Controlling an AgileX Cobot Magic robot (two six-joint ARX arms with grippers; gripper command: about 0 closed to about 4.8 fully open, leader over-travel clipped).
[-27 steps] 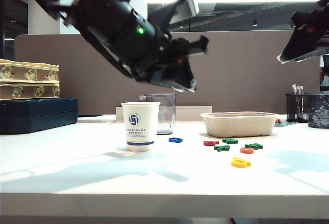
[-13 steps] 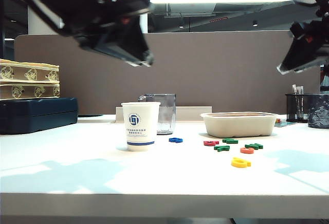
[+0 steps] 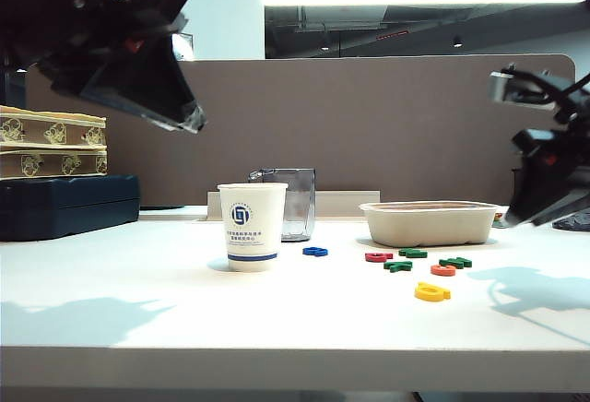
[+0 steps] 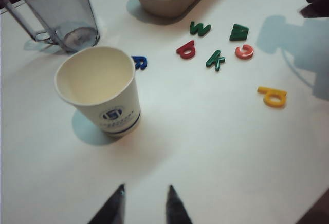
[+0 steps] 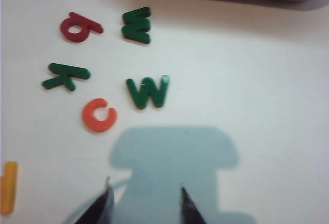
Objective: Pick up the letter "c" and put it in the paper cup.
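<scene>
The letter "c" (image 3: 442, 270) (image 4: 244, 52) (image 5: 99, 115) is a small orange-red piece lying flat on the white table among other letters. The white paper cup (image 3: 252, 225) (image 4: 99, 89) with its blue logo stands upright and looks empty in the left wrist view. High at the upper left of the exterior view hangs my left gripper (image 3: 189, 116) (image 4: 145, 189), mostly shut, with nothing between its fingers. My right gripper (image 3: 516, 218) (image 5: 144, 189) hovers open above the table at the right, a short way from the "c", holding nothing.
Around the "c" lie a dark red "b" (image 5: 79, 28), a green "k" (image 5: 66, 76), two green "w" pieces (image 5: 148, 91), a yellow letter (image 3: 431, 291) and a blue one (image 3: 314, 251). A beige tray (image 3: 429, 222) of letters and a grey plastic cup (image 3: 297, 201) stand behind.
My left arm has swung up and leftward, away from above the paper cup. My right arm has come down toward the table at the right.
</scene>
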